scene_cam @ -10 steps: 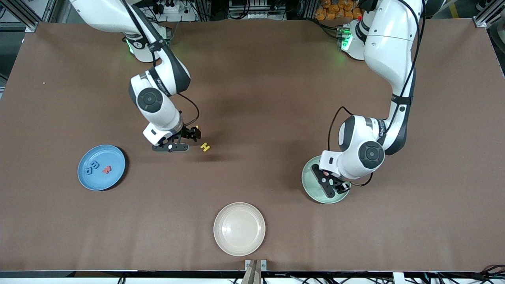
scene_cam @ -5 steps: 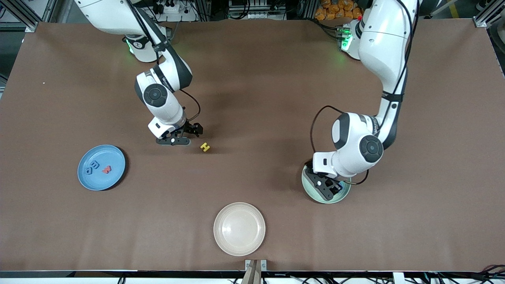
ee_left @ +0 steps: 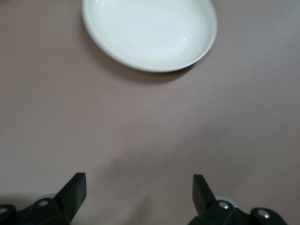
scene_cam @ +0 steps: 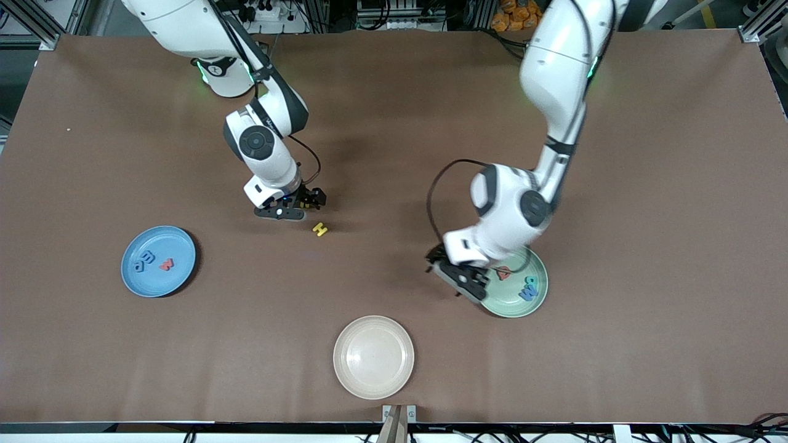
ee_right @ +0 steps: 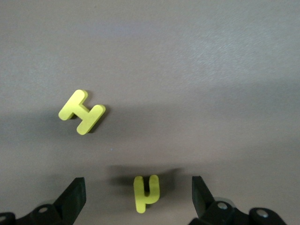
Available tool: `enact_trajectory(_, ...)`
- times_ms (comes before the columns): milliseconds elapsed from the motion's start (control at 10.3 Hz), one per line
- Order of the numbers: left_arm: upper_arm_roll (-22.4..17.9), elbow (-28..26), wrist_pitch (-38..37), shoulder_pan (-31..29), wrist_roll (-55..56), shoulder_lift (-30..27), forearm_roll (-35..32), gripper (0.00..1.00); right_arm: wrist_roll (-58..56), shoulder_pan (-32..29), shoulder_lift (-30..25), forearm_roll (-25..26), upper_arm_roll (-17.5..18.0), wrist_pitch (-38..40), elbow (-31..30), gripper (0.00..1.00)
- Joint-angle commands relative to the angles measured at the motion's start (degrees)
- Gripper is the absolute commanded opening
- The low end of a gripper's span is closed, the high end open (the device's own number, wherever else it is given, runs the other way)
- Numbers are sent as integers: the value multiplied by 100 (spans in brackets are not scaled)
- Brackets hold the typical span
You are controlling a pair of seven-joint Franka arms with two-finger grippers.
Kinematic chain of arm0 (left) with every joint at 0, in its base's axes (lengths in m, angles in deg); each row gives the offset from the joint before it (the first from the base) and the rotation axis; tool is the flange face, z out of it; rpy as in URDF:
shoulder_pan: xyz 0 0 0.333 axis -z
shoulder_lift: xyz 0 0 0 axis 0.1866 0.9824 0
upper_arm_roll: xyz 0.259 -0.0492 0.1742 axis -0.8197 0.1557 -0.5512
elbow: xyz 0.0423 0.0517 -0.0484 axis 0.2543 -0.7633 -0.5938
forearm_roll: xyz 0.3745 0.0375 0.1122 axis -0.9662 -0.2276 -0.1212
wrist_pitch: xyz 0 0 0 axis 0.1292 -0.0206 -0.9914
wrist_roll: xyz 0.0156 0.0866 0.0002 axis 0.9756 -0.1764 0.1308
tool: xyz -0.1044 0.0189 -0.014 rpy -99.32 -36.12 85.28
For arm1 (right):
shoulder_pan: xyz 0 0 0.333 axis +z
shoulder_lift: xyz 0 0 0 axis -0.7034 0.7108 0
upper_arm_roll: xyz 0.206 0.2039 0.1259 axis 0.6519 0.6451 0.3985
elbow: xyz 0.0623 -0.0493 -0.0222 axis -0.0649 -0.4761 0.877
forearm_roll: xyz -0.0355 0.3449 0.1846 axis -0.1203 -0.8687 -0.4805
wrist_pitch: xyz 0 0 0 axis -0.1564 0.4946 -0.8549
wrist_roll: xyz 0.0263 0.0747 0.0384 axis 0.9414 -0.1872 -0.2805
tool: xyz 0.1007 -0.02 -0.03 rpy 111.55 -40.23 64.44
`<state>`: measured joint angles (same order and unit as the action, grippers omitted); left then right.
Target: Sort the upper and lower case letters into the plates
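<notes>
Holding three letters, two blue ones (scene_cam: 143, 263) and a red one (scene_cam: 166, 264), the blue plate (scene_cam: 181, 271) sits toward the right arm's end of the desk (scene_cam: 394, 123); the mint plate (scene_cam: 537, 295) at the left arm's end holds a red letter (scene_cam: 503, 273) and a blue-and-teal cluster (scene_cam: 528, 288) too small to read, its rim partly covered by the left arm; the cream plate (scene_cam: 373, 357) lies nearest the camera. The left tool (scene_cam: 457, 282) hovers at the mint plate's edge, fingers wide, holding nothing; the right tool (ee_right: 139, 197) stands wide over a small yellow letter (ee_right: 146, 192), the yellow H (scene_cam: 319, 229) just beside.
</notes>
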<state>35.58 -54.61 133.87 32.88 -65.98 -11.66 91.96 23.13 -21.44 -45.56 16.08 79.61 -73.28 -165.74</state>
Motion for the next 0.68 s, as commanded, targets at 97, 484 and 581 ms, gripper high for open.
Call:
enact_trajectory(97,178,-38,2364,629,627,606,308,100,99,100,84,-98,-22,-464,-268,100)
enact_trajectory(484,268,32,2527,629,566,608,257,100,90,100,111,-90,-22,-465,-269,100)
enact_trajectory(581,268,32,2528,664,557,591,257,100,90,100,120,-90,-22,-465,-269,100)
